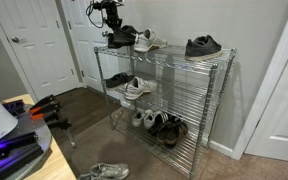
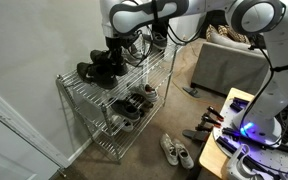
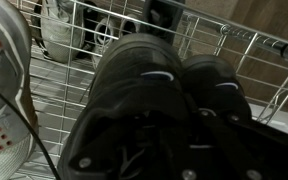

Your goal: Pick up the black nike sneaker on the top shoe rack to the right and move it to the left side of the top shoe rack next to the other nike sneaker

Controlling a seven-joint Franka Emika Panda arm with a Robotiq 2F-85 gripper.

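Two matching black nike sneakers lie side by side at one end of the top shoe rack [image 1: 174, 58], seen in both exterior views [image 1: 122, 40] [image 2: 99, 68]. In the wrist view they fill the frame. The black nike sneaker [image 3: 216, 85] is on the right and the other nike sneaker [image 3: 134, 80] on the left, both resting on the wire shelf [image 3: 234, 45]. My gripper [image 3: 219, 115] is down on them [image 1: 114, 30] [image 2: 119, 52]. Its dark fingers look closed on the inner collar of the right-hand sneaker.
A white-grey sneaker [image 1: 150, 40] [image 3: 4, 80] sits right beside the pair. Another black sneaker [image 1: 202, 45] stands at the far end of the top shelf. Lower tiers hold more shoes [image 1: 134, 88]. A pair lies on the floor [image 2: 176, 152]. A white door [image 1: 34, 50] is behind.
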